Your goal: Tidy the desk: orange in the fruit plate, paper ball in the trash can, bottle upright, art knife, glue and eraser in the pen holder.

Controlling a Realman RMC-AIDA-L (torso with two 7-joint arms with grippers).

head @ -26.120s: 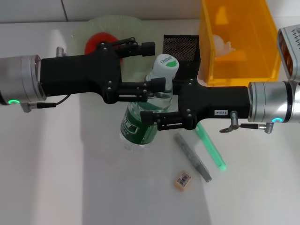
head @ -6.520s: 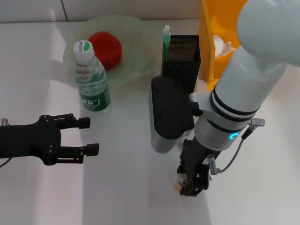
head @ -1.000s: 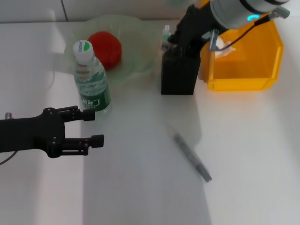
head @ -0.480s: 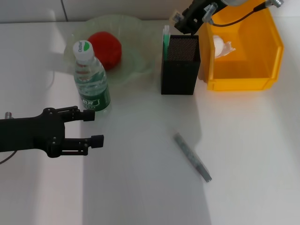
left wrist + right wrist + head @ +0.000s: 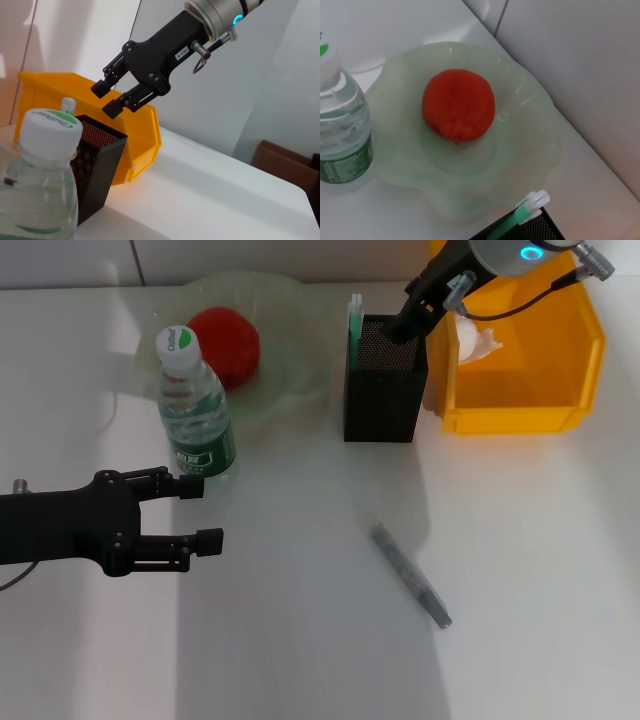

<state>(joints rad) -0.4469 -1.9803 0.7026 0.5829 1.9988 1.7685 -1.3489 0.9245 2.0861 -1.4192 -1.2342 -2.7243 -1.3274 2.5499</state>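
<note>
Mostly done: orange (image 5: 224,341) in the fruit plate (image 5: 295,365), paper ball (image 5: 476,340) in the trash can (image 5: 520,410), bottle (image 5: 193,420) upright near the worktop's far edge. Right gripper (image 5: 113,98), fingers parted and empty, hovers over the pen holder (image 5: 384,395); left gripper (image 5: 196,512) idles released. Art knife (image 5: 411,575) lies mid-worktop, unstowed.

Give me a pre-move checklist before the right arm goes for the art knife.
1. Right gripper open and empty above the pen holder: ok.
2. Art knife lying free on the table, nothing touching it: ok.
3. Pen holder upright, with the glue standing in it: ok.
4. Eraser inside the pen holder: cannot tell, it is not visible.
5. Left gripper open, near the upright bottle, apart from the knife: ok.
</note>
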